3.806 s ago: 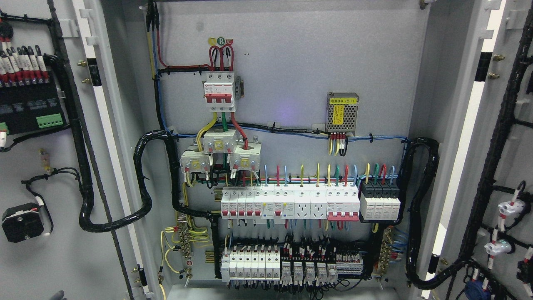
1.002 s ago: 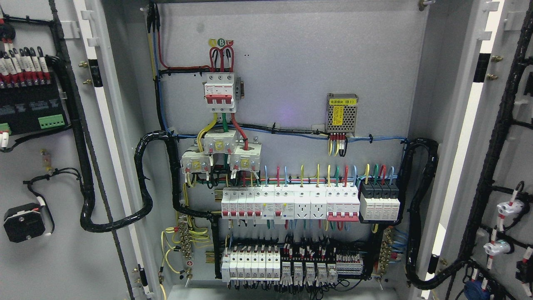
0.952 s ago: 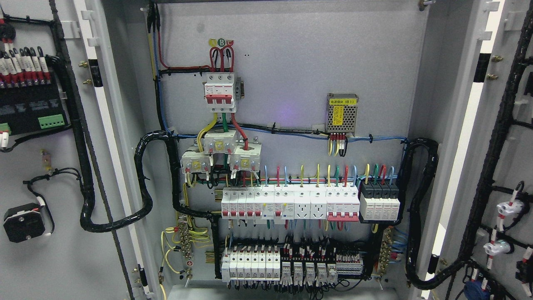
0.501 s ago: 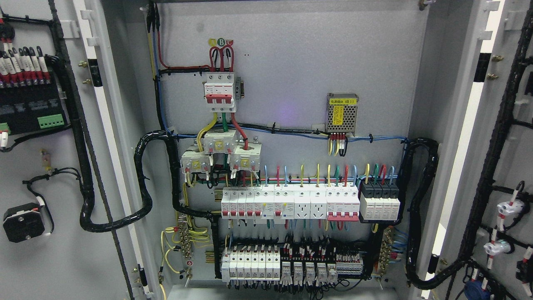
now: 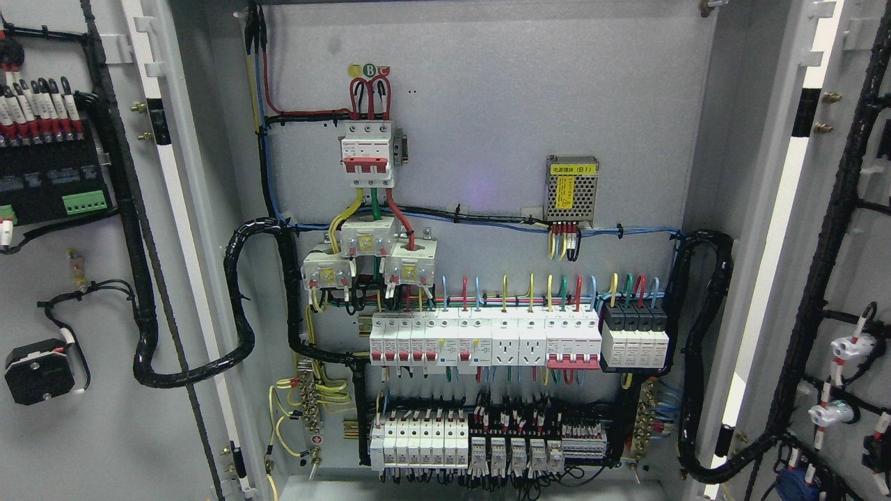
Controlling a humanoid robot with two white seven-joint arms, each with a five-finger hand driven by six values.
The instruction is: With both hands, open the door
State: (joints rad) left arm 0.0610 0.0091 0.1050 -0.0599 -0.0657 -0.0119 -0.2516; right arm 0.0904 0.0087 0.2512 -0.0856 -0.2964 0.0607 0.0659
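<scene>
A grey electrical cabinet fills the head view with both doors swung wide. The left door point(image 5: 104, 431) shows its inner face at the picture's left, with a black module and cable loom on it. The right door point(image 5: 853, 278) stands at the far right, also inner face out, carrying black wiring and white lamp backs. Between them the back panel point(image 5: 487, 104) holds a red-and-white main breaker point(image 5: 367, 153), a row of white breakers point(image 5: 487, 341) and terminal blocks lower down. Neither hand nor arm shows anywhere.
Thick black cable looms point(image 5: 240, 306) curve from each door into the cabinet at the left and at the right point(image 5: 703, 348). A small meshed power supply point(image 5: 572, 186) with a yellow label sits at upper right of the panel. The cabinet floor edge point(image 5: 452, 487) lies at the bottom.
A small pale shape at the bottom left edge 3.8 s ago is gone from view. Over the last second only a slight shift of the view; the doors stand as before.
</scene>
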